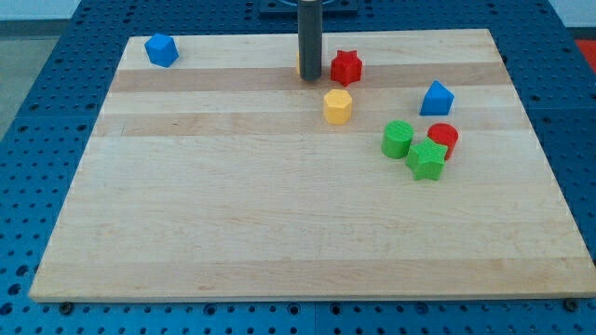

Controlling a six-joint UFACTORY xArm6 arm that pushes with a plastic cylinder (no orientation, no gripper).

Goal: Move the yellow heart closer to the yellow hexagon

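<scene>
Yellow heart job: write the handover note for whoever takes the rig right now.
My tip is down on the board near the view's top centre, just left of the red star-like block.
A sliver of yellow at the rod's left edge is probably the yellow heart; the rod hides nearly all of it.
The yellow hexagon sits just below and right of my tip, apart from it.
Done: tip is at the heart. Left: push it down and right toward the hexagon, clear of the red block.

wooden board (279, 233), blue block (161, 49), red star (346, 66), blue triangle (436, 98), green cylinder (397, 139), red cylinder (443, 137), green star (427, 160)
</scene>
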